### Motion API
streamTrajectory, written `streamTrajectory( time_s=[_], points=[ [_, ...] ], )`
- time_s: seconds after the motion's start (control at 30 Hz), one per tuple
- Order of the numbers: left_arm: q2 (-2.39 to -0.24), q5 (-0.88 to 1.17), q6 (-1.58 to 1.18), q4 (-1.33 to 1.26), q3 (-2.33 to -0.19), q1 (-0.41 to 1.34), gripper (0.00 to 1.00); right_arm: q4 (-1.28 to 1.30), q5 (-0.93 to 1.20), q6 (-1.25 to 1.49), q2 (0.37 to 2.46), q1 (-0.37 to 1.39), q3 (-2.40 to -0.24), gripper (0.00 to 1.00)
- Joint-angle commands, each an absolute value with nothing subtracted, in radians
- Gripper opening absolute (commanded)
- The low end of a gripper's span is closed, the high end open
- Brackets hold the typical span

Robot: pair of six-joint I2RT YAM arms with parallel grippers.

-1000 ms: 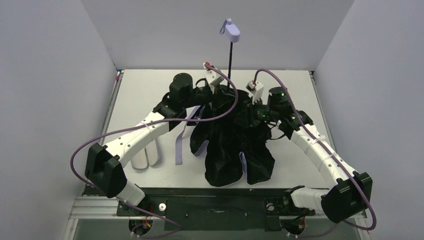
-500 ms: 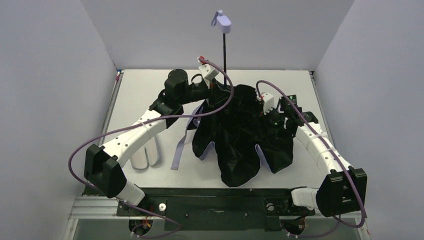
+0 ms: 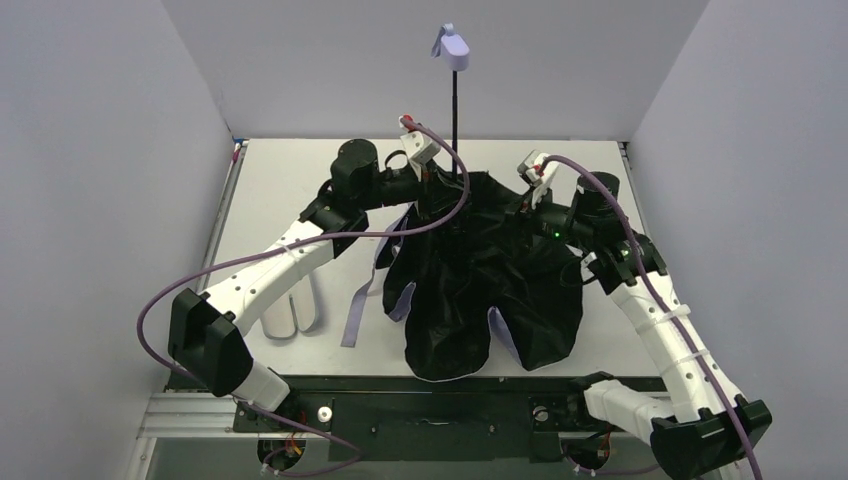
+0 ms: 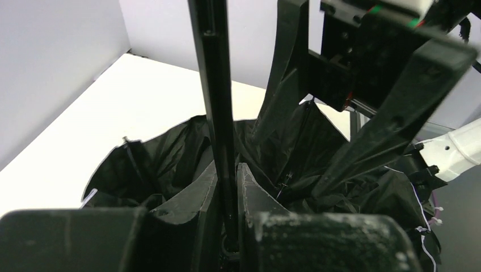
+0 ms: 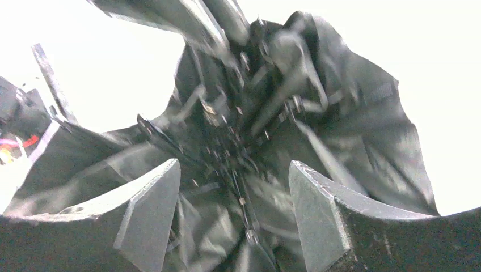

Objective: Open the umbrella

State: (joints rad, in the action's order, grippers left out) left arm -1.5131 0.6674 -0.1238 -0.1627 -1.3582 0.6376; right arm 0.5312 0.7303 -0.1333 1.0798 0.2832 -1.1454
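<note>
Black lining up, with the umbrella [image 3: 480, 290] slumped half-spread at the middle of the table [image 3: 290, 180] and its upright shaft [image 3: 456, 120] pinched in the left gripper [image 4: 228, 187]: risks snagging ribs or fabric in the spread-apart, empty right gripper [image 5: 233, 175] over the canopy, dragging everything sideways.

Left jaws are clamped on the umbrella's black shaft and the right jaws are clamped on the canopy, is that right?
Not quite: the right jaws stand open, not clamped on the canopy, as the right wrist view shows. The left jaws do clamp the shaft.
</note>
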Motion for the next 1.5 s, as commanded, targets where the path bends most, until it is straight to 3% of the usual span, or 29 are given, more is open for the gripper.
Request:
streamTrajectory(
  time_s=[0.0, 0.47, 0.57, 0.6, 0.63, 0.67, 0.7, 0.77, 0.8, 1.0, 1.17, 1.47],
  points=[
    [-1.486, 0.715, -0.161, -0.249, -1.430, 0.652, 0.00, 0.202, 0.729, 0.094, 1.068, 0.348, -1.138, 0.65],
    [-1.500, 0.742, -0.314, -0.313, -1.484, 0.667, 0.00, -0.046, 0.648, 0.190, 1.169, 0.475, -1.069, 0.51],
    [-1.499, 0.740, -0.334, -0.320, -1.489, 0.666, 0.00, -0.065, 0.634, 0.191, 1.158, 0.477, -1.036, 0.29],
    [-1.498, 0.737, -0.335, -0.314, -1.494, 0.666, 0.00, -0.065, 0.632, 0.183, 1.153, 0.478, -1.032, 0.14],
    [-1.496, 0.719, -0.336, -0.309, -1.496, 0.662, 0.00, -0.060, 0.629, 0.177, 1.145, 0.478, -1.023, 0.07],
    [-1.491, 0.705, -0.338, -0.298, -1.502, 0.659, 0.04, -0.058, 0.625, 0.170, 1.138, 0.478, -1.016, 0.00],
    [-1.489, 0.686, -0.338, -0.295, -1.505, 0.651, 0.10, -0.058, 0.620, 0.168, 1.125, 0.478, -1.003, 0.00],
    [-1.483, 0.654, -0.336, -0.289, -1.523, 0.633, 0.35, -0.050, 0.624, 0.158, 1.107, 0.476, -0.984, 0.00],
    [-1.482, 0.645, -0.329, -0.284, -1.541, 0.628, 0.38, -0.050, 0.628, 0.154, 1.103, 0.477, -0.973, 0.00],
    [-1.522, 0.601, -0.299, -0.228, -1.659, 0.620, 0.44, -0.063, 0.655, 0.153, 1.085, 0.484, -0.948, 0.00],
    [-1.545, 0.533, -0.344, -0.195, -1.669, 0.622, 0.56, -0.061, 0.646, 0.107, 1.072, 0.506, -0.957, 0.00],
    [-1.549, 0.504, -0.366, -0.182, -1.664, 0.626, 0.56, -0.041, 0.618, 0.051, 1.041, 0.532, -0.941, 0.00]
  ],
)
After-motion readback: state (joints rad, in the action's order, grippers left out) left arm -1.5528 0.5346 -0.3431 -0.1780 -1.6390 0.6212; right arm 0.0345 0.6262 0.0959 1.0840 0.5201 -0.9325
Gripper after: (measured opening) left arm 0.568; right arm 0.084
